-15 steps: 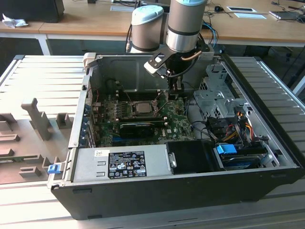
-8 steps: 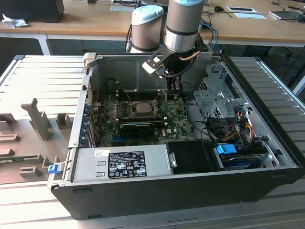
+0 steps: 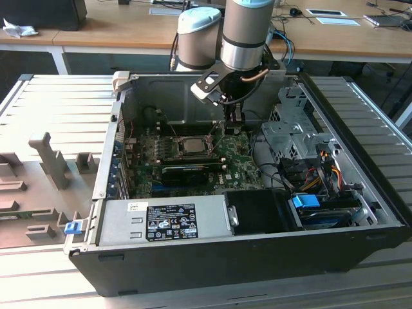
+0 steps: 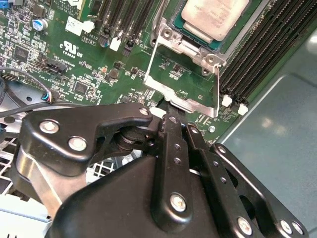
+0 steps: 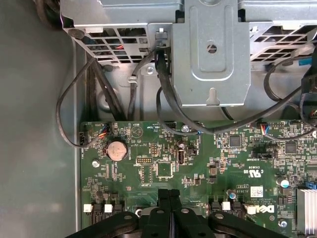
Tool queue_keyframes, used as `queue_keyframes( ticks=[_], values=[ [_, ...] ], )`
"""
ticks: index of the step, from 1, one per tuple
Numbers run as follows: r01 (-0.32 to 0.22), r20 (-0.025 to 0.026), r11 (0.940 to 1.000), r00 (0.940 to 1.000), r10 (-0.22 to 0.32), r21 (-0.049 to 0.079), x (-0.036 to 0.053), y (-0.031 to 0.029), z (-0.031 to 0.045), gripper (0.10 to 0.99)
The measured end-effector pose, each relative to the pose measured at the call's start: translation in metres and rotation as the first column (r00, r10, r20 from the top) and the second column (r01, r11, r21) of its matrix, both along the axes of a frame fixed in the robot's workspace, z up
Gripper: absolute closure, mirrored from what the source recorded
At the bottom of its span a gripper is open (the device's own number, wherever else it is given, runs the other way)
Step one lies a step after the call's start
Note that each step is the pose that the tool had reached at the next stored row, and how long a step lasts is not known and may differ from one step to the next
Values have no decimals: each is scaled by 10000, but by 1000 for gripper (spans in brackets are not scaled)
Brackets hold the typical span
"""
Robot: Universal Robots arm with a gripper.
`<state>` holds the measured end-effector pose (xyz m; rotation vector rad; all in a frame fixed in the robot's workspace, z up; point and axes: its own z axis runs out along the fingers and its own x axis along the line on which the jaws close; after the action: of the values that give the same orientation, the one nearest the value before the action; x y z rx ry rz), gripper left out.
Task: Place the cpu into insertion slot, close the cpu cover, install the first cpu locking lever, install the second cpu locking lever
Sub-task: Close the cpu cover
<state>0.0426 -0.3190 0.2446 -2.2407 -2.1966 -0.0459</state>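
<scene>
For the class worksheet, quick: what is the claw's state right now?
Claw: closed, fingers together, tips at the near edge of the cpu cover; whether it grips the cover cannot be told.

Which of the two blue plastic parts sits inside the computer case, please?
The blue tab at the exterior view's right; the blue clip sits outside, on the corner of the case.

1. In the exterior view, even light falls from above, and the ribbed pale grey metal table looks bright, almost washed out.
2. The open black computer case is dimmer inside, with shade over the green motherboard.
3. In the second wrist view, the dull silver-grey square cpu carries soft glare, and the thin silver-grey cpu cover glints white.
4. There the black gripper looks soft close to the lens.
5. The first wrist view is flatly lit, with faint shadows beside the black cables.
</scene>
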Motion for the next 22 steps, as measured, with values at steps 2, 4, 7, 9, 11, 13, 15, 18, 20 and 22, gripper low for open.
queue_keyframes(
  ticks=[2,4,7,9,11,13,15,18,20,22],
  values=[
    [0,0,10000,10000,0,0,-6,0,0,980],
    [-1,0,10000,10000,1,0,-13,0,0,980],
    [0,0,10000,10000,0,0,-24,0,0,980],
    [0,0,10000,10000,0,0,-34,0,0,980],
    [0,0,10000,10000,0,0,-45,0,0,980],
    [0,0,10000,10000,0,0,-50,0,0,980],
    [0,0,10000,10000,0,0,-56,0,0,980],
    [0,0,10000,10000,0,1,-66,0,0,980],
    [0,0,10000,10000,0,0,-77,0,0,980],
    [0,0,10000,10000,0,0,-85,0,0,980]
  ],
)
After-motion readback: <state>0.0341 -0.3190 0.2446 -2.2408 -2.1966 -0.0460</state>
